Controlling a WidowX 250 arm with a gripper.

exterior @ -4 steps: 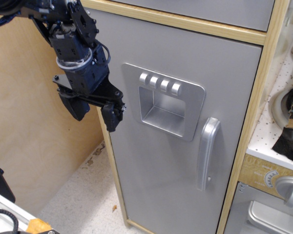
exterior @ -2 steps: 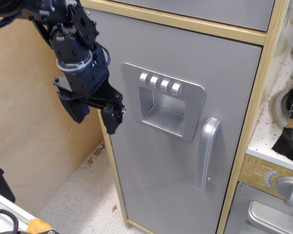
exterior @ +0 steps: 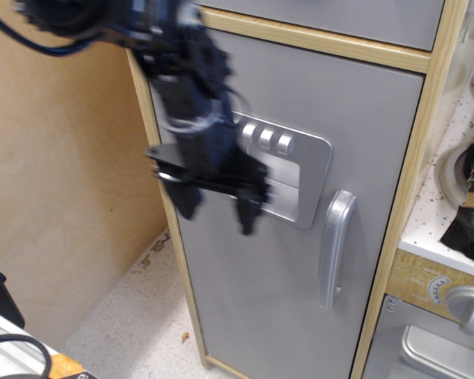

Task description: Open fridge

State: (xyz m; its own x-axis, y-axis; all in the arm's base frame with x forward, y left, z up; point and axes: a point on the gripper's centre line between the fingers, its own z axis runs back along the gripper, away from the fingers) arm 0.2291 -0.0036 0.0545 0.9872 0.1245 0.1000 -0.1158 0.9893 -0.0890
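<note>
The fridge [exterior: 363, 126] is a tall toy unit with a matte grey door in a light wood frame, and the door is closed. Its silver dispenser panel [exterior: 296, 170] with round knobs is partly covered by my arm. The silver vertical handle [exterior: 334, 249] stands at the door's right side. My black gripper [exterior: 219, 207] is blurred with motion in front of the door's left half, left of the handle and apart from it. Its two fingers point down with a gap between them, open and empty.
A smaller grey panel [exterior: 363, 20] sits above the fridge. At right are a white speckled stove top with dark items and a silver oven door [exterior: 434, 351] with a round knob [exterior: 468, 306]. A plywood wall [exterior: 55, 197] stands left. Speckled floor [exterior: 134, 324] lies below.
My arm has swung right, from beside the fridge's left edge to in front of the door, now covering part of the dispenser panel. The door has not moved.
</note>
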